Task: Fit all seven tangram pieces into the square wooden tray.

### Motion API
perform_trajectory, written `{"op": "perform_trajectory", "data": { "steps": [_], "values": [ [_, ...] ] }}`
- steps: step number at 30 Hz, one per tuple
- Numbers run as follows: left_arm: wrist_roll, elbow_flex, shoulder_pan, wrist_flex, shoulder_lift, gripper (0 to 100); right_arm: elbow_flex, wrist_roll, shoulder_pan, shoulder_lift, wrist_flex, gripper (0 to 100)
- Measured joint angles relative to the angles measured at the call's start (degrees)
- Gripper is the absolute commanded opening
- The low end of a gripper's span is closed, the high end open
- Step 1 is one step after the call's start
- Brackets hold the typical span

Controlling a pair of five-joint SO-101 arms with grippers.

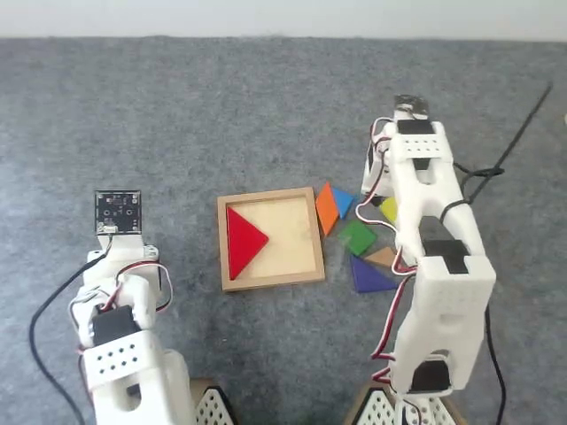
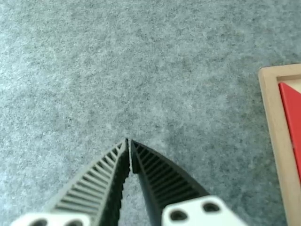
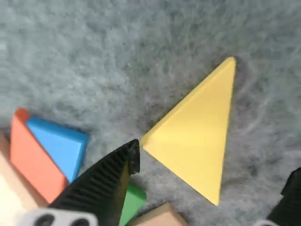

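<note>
Right gripper (image 3: pixel 211 165): I see it spread wide. One finger (image 3: pixel 106 176) has its tip just beside a corner of the yellow triangle (image 3: pixel 197 136), and the other is past the opposite edge.
Yellow triangle: it lies flat on the carpet (image 1: pixel 177 115) between those fingers.
Left gripper (image 2: pixel 128 143): pressed together on nothing, over bare carpet, with the tray's rim off to its side.
Tray (image 1: pixel 266 195): it sits between my two arms.
Red triangle (image 1: pixel 241 241): inside the tray, along its left wall.
Loose pieces: orange (image 1: pixel 326 211), blue (image 1: pixel 342 201), green (image 1: pixel 357 236), tan (image 1: pixel 383 257) and purple (image 1: pixel 370 276) are clustered just right of the tray, by the right arm.
</note>
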Motion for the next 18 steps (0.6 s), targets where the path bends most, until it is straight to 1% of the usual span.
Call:
{"op": "perform_trajectory", "data": {
  "steps": [3,8,18],
  "values": [
    [0.0,0.0,0.0,0.0,0.0,1,-1.1,0.2,-0.4,3.7,0.0,45.0],
    [0.0,0.0,0.0,0.0,0.0,1,-6.5,4.2,-0.4,7.3,3.0,45.0],
    [0.0,0.0,0.0,0.0,0.0,1,-9.3,5.1,-0.4,8.8,3.9,44.9]
  ]
}}
